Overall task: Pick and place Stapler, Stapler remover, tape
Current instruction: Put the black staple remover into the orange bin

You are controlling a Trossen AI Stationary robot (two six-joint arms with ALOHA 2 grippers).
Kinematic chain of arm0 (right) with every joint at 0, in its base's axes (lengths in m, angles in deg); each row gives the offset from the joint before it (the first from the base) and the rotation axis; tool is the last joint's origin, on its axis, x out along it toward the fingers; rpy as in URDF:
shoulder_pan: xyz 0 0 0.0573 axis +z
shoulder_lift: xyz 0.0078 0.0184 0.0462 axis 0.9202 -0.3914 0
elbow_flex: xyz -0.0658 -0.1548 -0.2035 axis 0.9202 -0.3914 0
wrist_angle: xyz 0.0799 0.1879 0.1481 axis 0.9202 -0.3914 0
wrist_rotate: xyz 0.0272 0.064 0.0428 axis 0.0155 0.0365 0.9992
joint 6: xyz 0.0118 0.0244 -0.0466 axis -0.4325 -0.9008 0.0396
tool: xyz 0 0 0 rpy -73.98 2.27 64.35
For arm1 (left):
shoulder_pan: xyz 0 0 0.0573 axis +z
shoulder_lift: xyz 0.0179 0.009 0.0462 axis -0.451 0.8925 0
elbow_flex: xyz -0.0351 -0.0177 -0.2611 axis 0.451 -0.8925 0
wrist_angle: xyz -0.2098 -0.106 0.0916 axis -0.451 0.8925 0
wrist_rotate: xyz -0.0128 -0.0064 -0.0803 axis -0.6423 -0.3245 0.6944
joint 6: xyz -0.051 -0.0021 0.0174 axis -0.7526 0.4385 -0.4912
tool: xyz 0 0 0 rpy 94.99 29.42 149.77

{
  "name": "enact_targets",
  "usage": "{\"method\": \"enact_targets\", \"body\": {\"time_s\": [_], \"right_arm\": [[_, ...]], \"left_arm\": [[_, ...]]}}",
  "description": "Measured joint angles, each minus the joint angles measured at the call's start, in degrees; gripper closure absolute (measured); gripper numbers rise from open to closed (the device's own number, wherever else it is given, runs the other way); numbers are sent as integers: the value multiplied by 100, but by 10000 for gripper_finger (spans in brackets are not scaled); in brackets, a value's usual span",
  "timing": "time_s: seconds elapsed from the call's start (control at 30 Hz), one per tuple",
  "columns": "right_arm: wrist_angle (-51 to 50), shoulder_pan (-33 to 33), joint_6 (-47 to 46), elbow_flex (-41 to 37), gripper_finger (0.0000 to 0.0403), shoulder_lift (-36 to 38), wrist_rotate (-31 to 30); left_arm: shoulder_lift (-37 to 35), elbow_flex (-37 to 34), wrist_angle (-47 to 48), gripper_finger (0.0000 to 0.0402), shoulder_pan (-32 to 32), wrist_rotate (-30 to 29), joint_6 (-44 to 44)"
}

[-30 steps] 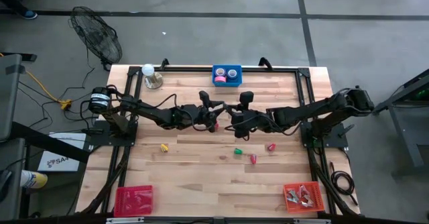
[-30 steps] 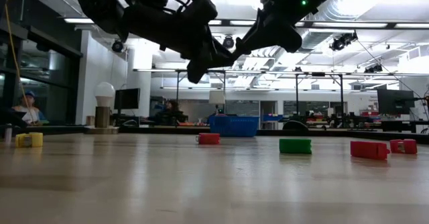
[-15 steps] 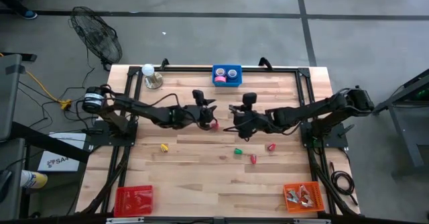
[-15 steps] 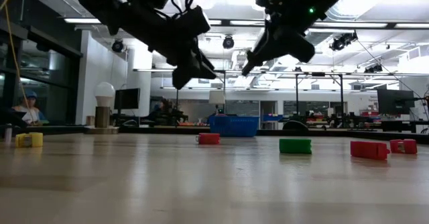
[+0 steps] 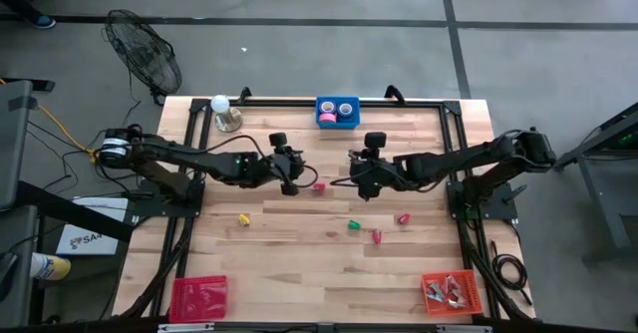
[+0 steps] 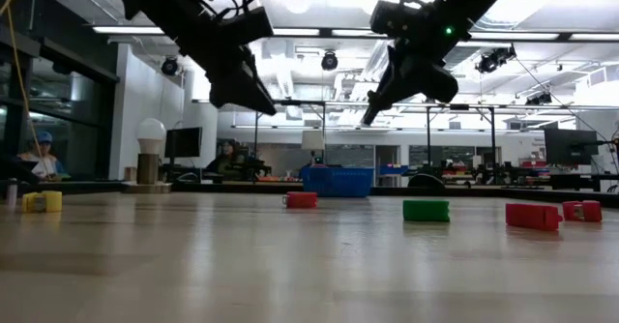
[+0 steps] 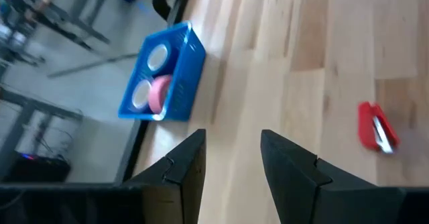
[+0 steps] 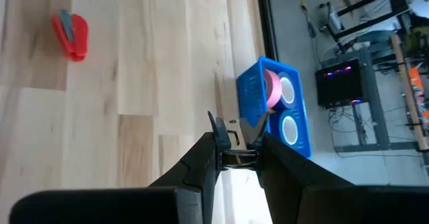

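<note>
Progress at mid-task. Blue bin [image 5: 337, 112] at the upper centre of the counter [image 5: 299, 263] already holds tape rolls: one pink [image 7: 159, 93] and two pale ones, seen in both wrist views. Right claw [image 8: 233, 145], right of centre, is clamped on a small dark metal piece, probably the staple remover, and faces the bin. Left claw [image 7: 231, 153], left of centre, hangs with its fingers apart, carrying nothing. Left to place, by this reading: red stapler [image 5: 318, 186] between the arms, plus yellow [image 5: 243, 218], green [image 5: 353, 225] and two red pieces [image 5: 403, 217] lower down.
</note>
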Motion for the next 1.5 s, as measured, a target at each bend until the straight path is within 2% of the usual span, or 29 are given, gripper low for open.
{"method": "enact_targets", "body": {"time_s": [0.17,0.43,0.63,0.9,1.03,1.2,1.5], "right_arm": [[-440,-20,-349,0,321,212,130],[-1124,14,-899,0,321,608,488],[-1897,233,-1512,0,321,793,683],[-2835,588,-2665,0,321,1113,1314],[-3260,747,-3348,0,321,1289,1895],[-3648,964,-4286,0,321,1473,2937],[-3686,1484,-5838,0,321,1552,4818]], "left_arm": [[-2,-96,192,263,-2,184,-370],[-173,-1196,-1251,263,-2,337,-568],[-736,-1935,-1780,263,-4,460,-841],[-1346,-2646,-2580,263,-2,459,-830],[-1370,-2910,-3088,263,-2,541,-826],[-1368,-3113,-3411,263,0,796,-845],[-1368,-3167,-3593,263,-2,1491,-869]]}}
